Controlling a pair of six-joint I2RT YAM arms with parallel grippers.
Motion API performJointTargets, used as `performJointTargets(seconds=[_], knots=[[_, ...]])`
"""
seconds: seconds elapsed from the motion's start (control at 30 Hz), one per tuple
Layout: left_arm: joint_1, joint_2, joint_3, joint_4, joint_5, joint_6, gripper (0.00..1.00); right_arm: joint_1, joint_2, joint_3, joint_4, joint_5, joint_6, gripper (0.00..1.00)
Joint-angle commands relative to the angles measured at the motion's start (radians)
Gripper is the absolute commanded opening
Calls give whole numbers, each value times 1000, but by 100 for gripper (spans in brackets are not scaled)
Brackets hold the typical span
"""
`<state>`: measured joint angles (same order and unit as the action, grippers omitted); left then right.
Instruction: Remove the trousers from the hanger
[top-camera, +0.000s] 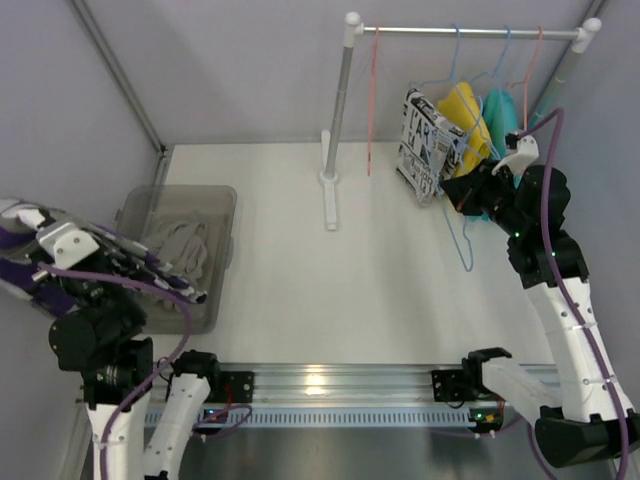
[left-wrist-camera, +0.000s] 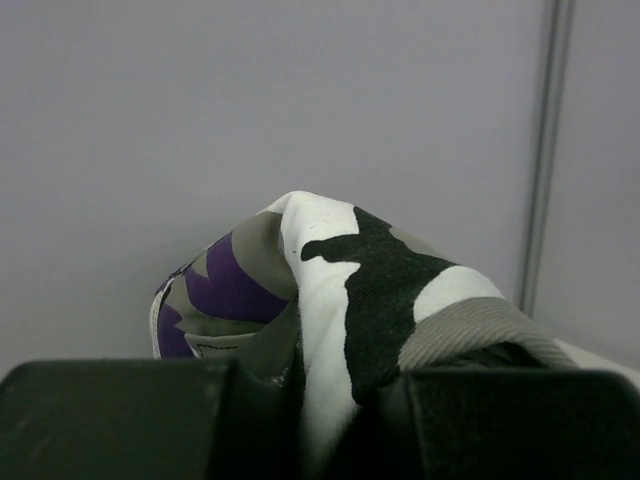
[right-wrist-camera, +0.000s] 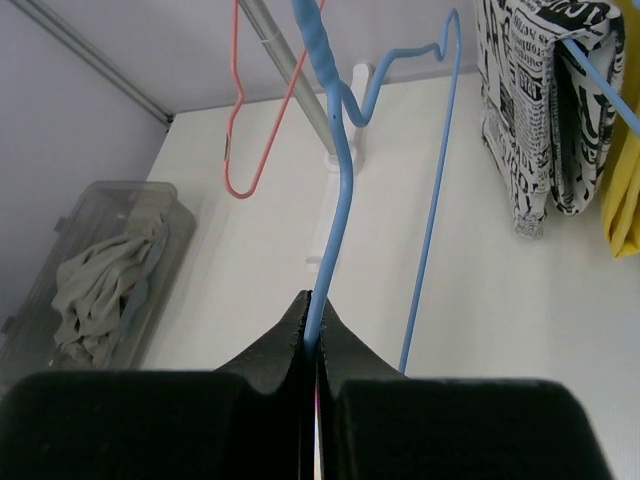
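You have the trousers (left-wrist-camera: 350, 290), a camouflage print of white, black, grey and purple, bunched in the left gripper (left-wrist-camera: 320, 400). In the left wrist view its two black fingers (left-wrist-camera: 120, 420) fill the bottom edge with the jaws clamped on a fold of the cloth, which rises in a hump at the centre of the frame against a plain grey wall. In the top view that gripper sits at the far left edge, beside the clear plastic bin (top-camera: 225, 200).

The blue hanger (right-wrist-camera: 340, 180) is well apart from the trousers, at the right of the top view. Your right gripper (right-wrist-camera: 315, 330) has its jaws pressed together on the hanger's thin wire. In the right wrist view the wire rises from the jaws at lower centre and its thicker top runs out of the upper edge, so you cannot tell whether it hooks on anything. A second length of the wire runs alongside, to the right.

Behind the right gripper, in the upper right of the top view, the rail (top-camera: 460, 32) carries a newsprint-patterned garment (top-camera: 425, 145), a yellow garment (top-camera: 465, 110) and a teal garment (top-camera: 498, 110), packed close together. A pink hanger (top-camera: 372, 100) hangs alone near the rail's left end, just beside the upright post (top-camera: 338, 130).

Grey cloth (top-camera: 185, 245) lies crumpled inside the bin at centre left. The bin and the post stand on the white table (top-camera: 330, 290).
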<state>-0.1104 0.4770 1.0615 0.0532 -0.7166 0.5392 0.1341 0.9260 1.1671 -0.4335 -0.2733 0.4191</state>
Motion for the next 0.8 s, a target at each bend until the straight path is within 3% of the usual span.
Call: performJointTargets(seconds=[0.0,0.2,0.4,0.47,0.6,0.63,0.67,0.7,0.77], knots=[[83,-92,-64,33,-12,-33,0,-11,22,40,85,-33,-14,0],[158,-199,-233,-78,-61,-19,0,-5,48,55,76,-38,-13,0],[158,-135,-437,68,20,-19,0,1,76,69,67,-41,-13,0],[158,-37,-518,155,80,-30,0,2,82,72,65,-32,-22,0],[156,245,-604,532,161,-51,0,4,99,88,53,-21,-31,0],[159,554,-544,660,148,-106,0,7,111,113,42,-24,-34,0],[160,557,-543,662,138,-107,0,7,114,114,41,-24,-34,0],[161,681,-516,677,150,-132,0,6,116,124,38,-27,-34,0],[164,768,-445,682,186,-197,0,7,123,138,30,-26,-37,0]])
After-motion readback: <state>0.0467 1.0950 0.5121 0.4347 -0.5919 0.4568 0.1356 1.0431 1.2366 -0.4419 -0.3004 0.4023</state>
